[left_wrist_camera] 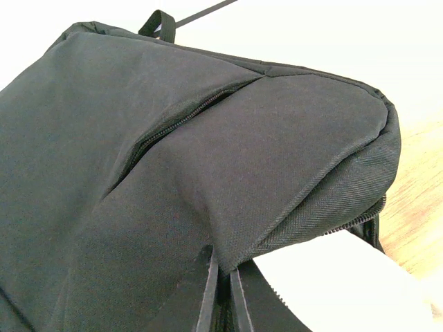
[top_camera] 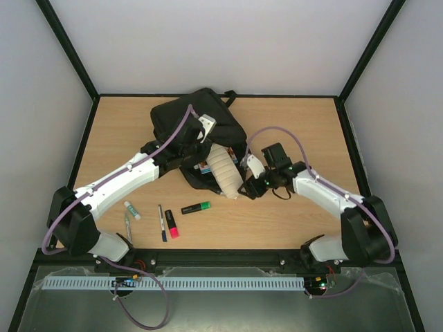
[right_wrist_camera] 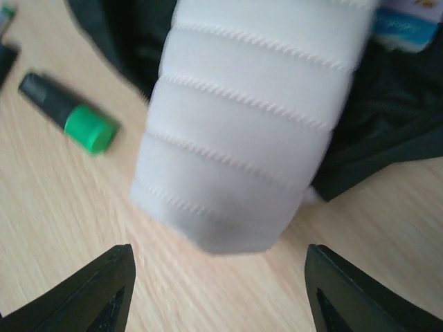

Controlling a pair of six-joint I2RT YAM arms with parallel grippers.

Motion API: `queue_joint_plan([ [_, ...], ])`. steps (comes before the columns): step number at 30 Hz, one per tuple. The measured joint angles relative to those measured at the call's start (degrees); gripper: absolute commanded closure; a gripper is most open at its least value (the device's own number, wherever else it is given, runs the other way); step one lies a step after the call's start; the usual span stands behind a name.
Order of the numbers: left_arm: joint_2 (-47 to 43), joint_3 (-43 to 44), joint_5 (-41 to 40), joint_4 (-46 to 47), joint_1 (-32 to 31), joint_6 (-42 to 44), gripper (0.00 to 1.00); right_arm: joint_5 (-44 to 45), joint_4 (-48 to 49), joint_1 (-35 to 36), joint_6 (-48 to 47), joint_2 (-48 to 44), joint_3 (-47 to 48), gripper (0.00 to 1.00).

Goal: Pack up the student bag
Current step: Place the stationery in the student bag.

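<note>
The desk (top_camera: 297, 131) fills the top view, pale wood under everything. The student bag (top_camera: 176, 117) lies just above the middle of the frame, black and bulky, with its mouth turned toward the lower edge. A white ribbed fabric bundle (top_camera: 225, 173) pokes out of that mouth, its lower end resting on the desk.

The left gripper (left_wrist_camera: 223, 277) is pinched tight on the bag. In the left wrist view the black fabric tents up and gathers right between the two dark fingers. The right gripper (right_wrist_camera: 220, 294) is spread wide, released, holding nothing. Its two black fingers (right_wrist_camera: 104, 290) sit at the bottom corners of the right wrist view, and the bundle's end hangs just above the gap, not touching either one.

Below the bag, toward the lower left, lies a loose row of small items. There's a green-capped highlighter (top_camera: 196, 207), a pink highlighter (top_camera: 172, 226), a dark pen (top_camera: 162, 223) and a small white tube (top_camera: 131, 209).
</note>
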Motion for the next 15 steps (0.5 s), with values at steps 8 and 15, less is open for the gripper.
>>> queue_joint_plan([
  [8, -0.22, 0.00, 0.35, -0.02, 0.00, -0.02, 0.98, 9.46, 1.25, 8.31, -15.82, -7.10, -8.13, 0.44],
  [15, -0.22, 0.00, 0.46, -0.02, 0.00, 0.00, 0.98, 21.09, 9.66, 15.02, -18.05, -2.67, -9.88, 0.55],
])
